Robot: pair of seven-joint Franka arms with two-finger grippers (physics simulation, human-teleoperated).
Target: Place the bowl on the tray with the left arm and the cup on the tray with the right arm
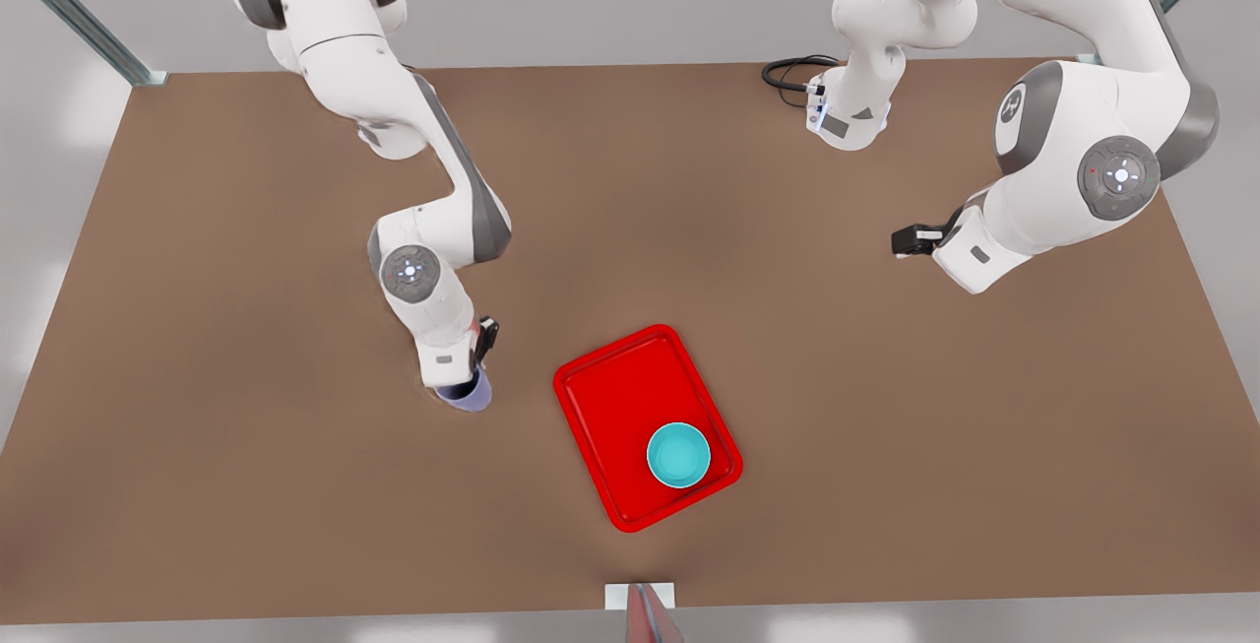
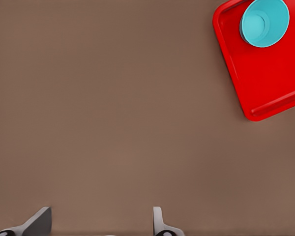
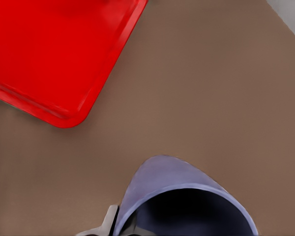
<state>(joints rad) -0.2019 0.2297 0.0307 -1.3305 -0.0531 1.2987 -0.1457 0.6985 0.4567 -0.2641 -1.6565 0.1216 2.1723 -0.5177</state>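
the tray [image 1: 630, 405] lies flat on the brown table [image 1: 246, 279], near the middle of its near edge, turned a little askew. the bowl [image 1: 678, 455] sits upright inside the tray, in the near corner toward the front view's right, and nothing is in it. the rest of the tray floor is bare red.

the cup [image 1: 469, 393] is up off the table, not over the tray, a short way to the front view's left of it. the right gripper [image 1: 463, 385] is holding the cup up; in the right wrist view the cup [image 3: 184, 201] fills the space just in front of the camera, its dark inside empty, with one finger [image 3: 109, 220] at its wall.

the left gripper [image 2: 101, 223] hangs high over bare table at the front view's far right, fingers spread wide and holding nothing, well apart from the tray [image 2: 270, 73] and bowl [image 2: 264, 22].
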